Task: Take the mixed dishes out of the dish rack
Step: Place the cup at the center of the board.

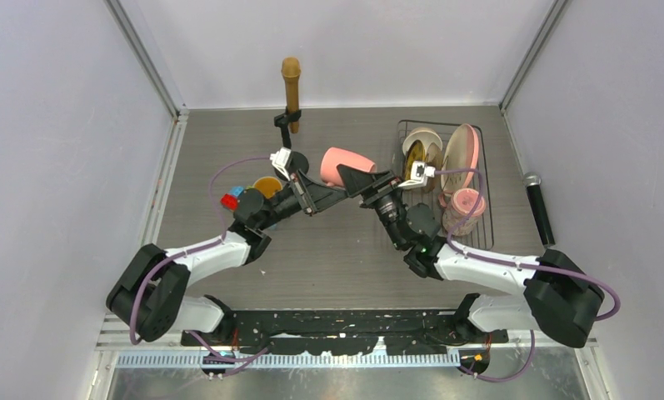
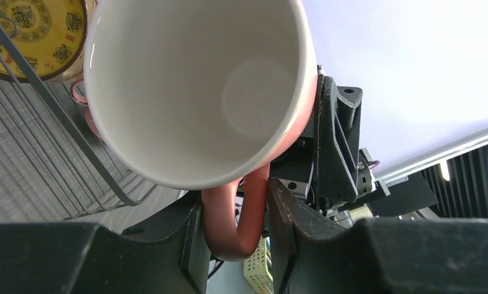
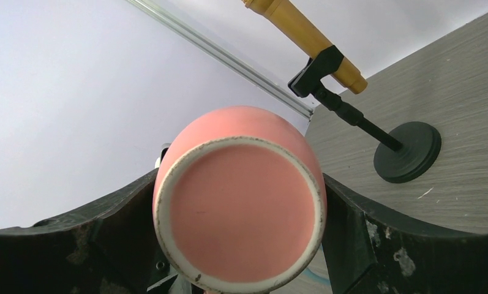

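Note:
The pink mug (image 1: 345,165) hangs above the table, held between both grippers. My left gripper (image 1: 338,190) is shut on its handle (image 2: 235,214); the left wrist view looks into the white inside (image 2: 192,86). My right gripper (image 1: 368,179) is shut round the mug's body, its fingers either side of the base (image 3: 240,214). The black wire dish rack (image 1: 482,212) at the right holds the white bowl (image 1: 422,140), the small yellow plate (image 1: 415,164), the large pink-cream plate (image 1: 461,157) and the patterned pink mug (image 1: 463,208). The orange mug (image 1: 267,185) stands on the table left of centre, partly hidden by my left arm.
A brown microphone on a black round-based stand (image 1: 291,92) is at the back centre, also in the right wrist view (image 3: 406,150). A black microphone (image 1: 538,204) lies right of the rack. Small red (image 1: 227,201) and blue pieces sit by the orange mug. Walls close three sides.

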